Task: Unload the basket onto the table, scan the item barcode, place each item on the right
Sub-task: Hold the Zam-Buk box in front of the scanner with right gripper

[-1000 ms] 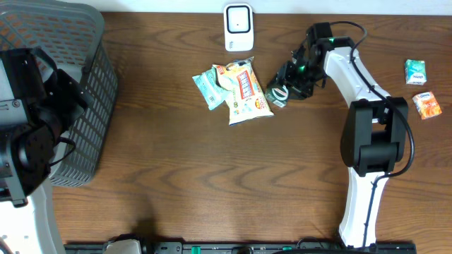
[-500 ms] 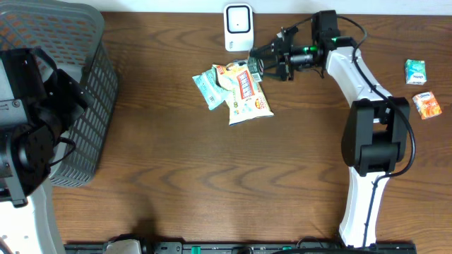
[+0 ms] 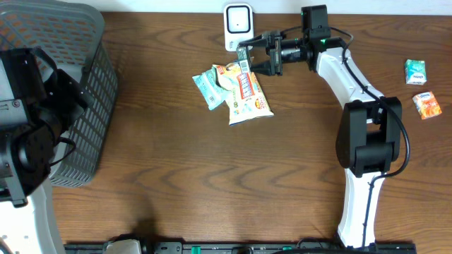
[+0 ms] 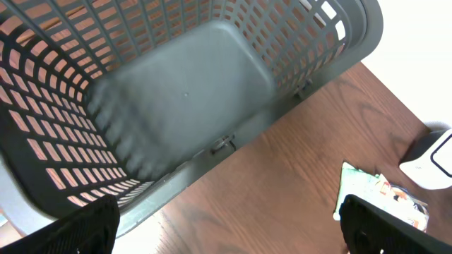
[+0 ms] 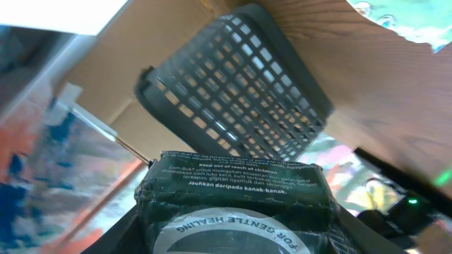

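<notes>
Grey slotted basket [image 3: 95, 106] at far left of wood table [image 3: 212, 183], upright, opening up. Top-middle: snack bag [image 3: 248, 97] w/ red label lying flat, teal pouch [image 3: 207, 87] touching its left side. Far right, well apart from those: sm green pack [image 3: 415, 71], orange pack [image 3: 426, 105] near it, not touching. Left wrist cam looks into basket, dark floor + slotted walls visible.

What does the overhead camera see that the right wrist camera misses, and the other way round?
Only overhead: the white barcode scanner, plus a small teal packet and a small orange packet at far right. Only right wrist: the printed lettering on the dark green packet gripped by the right gripper. Both: that packet, the grey plastic mesh basket and the brown wooden table.
</notes>
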Controlling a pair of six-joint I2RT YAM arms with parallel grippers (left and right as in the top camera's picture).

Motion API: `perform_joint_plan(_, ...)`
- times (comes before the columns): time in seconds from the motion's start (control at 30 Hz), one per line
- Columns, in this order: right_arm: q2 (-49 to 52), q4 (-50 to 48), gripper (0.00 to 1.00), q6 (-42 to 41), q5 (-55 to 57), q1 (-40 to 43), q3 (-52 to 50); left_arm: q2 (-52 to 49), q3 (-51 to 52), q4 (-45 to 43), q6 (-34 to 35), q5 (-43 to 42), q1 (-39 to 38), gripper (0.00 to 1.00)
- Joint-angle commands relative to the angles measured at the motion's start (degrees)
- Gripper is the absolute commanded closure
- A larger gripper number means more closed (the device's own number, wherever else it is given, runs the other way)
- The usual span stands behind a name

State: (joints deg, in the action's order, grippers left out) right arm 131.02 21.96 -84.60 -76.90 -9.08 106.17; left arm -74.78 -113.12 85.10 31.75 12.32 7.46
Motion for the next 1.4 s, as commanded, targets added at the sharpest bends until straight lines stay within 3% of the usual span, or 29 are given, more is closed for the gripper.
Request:
perform_joint_plan(0.0, 0.33, -3.76, 0.59, -11.45, 0.55, -1.05, 0.98, -0.07, -0.42, 0.13, 0.50, 0.15, 0.28, 0.02)
perform_joint_plan(0.4, 0.33, -8.41, 0.56, -12.20, 2.71, -1.51, 0.98, -0.07, -0.42, 0.15, 0.50, 0.15, 0.28, 0.02)
perform_joint_plan(0.5, 0.33, -8.55, 0.60, -9.84, 4.59, -1.66, 0.98, -0.07, -0.42, 0.15, 0.50, 0.15, 0.28, 0.02)
perform_joint_plan(0.57, 0.33, -9.03, 0.64, -6.01, 7.96, -2.25, 0.96, -0.07, -0.42, 0.15, 0.50, 0.15, 0.28, 0.02)
perform_joint_plan(0.73, 0.33, -11.04, 0.60, 8.39, 19.10, -6.54, 0.98, -0.07, -0.42, 0.15, 0.50, 0.15, 0.28, 0.02)
perform_joint_plan(1.03, 0.33, -13.03, 0.64, 29.07, 39.67, -10.62, 0.98, -0.07, -0.42, 0.13, 0.50, 0.15, 0.28, 0.02)
perform_joint_plan(1.2, -1.51, -9.68, 0.64, 37.05, 46.45, -9.75, 1.44, -0.07, -0.42, 0.15, 0.50, 0.13, 0.28, 0.02)
perform_joint_plan(1.37, -5.35, -3.80, 0.63, 47.54, 62.64, -10.12, 2.64, -0.07, -0.42, 0.15, 0.50, 0.15, 0.28, 0.02)
